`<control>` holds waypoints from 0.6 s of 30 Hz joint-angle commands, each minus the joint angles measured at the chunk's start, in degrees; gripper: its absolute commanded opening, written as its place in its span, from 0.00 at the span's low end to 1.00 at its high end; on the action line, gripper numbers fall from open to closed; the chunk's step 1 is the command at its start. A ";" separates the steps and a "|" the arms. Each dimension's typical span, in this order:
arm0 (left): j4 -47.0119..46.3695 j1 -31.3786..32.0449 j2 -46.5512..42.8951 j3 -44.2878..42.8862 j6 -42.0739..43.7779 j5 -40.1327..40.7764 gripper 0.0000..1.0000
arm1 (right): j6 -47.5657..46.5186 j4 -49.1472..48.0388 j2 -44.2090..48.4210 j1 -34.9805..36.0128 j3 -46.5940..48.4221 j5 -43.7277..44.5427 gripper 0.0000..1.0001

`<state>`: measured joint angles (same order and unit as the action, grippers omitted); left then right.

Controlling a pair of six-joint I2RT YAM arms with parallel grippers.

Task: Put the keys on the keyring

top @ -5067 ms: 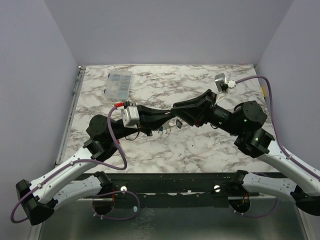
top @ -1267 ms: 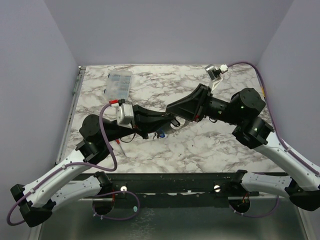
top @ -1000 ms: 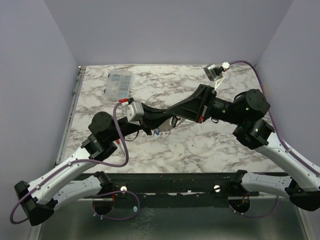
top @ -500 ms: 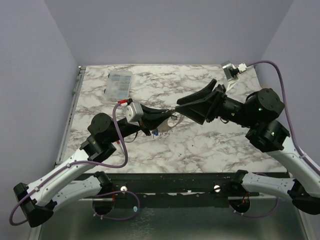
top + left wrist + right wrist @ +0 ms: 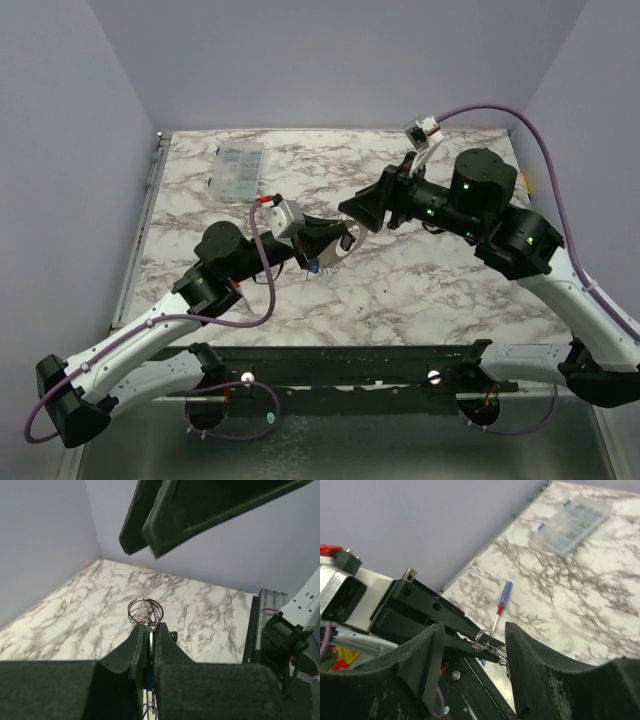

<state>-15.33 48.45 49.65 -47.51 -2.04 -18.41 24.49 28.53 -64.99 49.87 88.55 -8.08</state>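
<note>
Left tool [image 5: 148, 628] stays clamped on the wire keyring [image 5: 145, 611], held above the marble bench [image 5: 430, 290]. The right tool [image 5: 472, 628], only slightly open at the ring a second ago, now stands with fingers apart just beside it. A blue-handled screwdriver [image 5: 504, 599] lies on the bench below; the clear compartment box [image 5: 238, 170] sits well apart, far left.

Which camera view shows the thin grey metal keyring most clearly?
The left wrist view: the thin grey metal keyring stands centred above the shut left gripper holding it. The right wrist view shows it small. The top view barely shows it.
</note>
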 commanded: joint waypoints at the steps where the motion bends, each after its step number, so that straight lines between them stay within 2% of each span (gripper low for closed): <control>1: 0.30 -0.06 3.65 -1.13 1.78 3.49 0.00 | -1.71 11.12 -4.44 -0.03 4.61 3.73 0.58; 6: 0.02 -0.02 6.70 -1.37 3.86 4.76 0.00 | -2.73 13.66 -6.55 -0.03 5.61 4.77 0.49; 12: -1.67 0.05 7.78 -0.68 4.06 5.23 0.00 | -3.84 16.10 -7.51 -0.03 4.72 7.72 0.49; 16: -1.87 -0.03 7.83 -0.64 3.42 5.10 0.00 | -7.36 11.07 -3.02 -0.03 0.10 6.02 0.60; 18: -2.13 0.02 7.49 -0.57 2.29 4.68 0.00 | -11.32 3.95 3.04 -0.03 -6.17 8.60 0.70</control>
<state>-14.09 48.45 57.67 -47.51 1.13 -14.46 19.84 40.42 -70.46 49.87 89.67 -2.57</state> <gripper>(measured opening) 0.060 0.637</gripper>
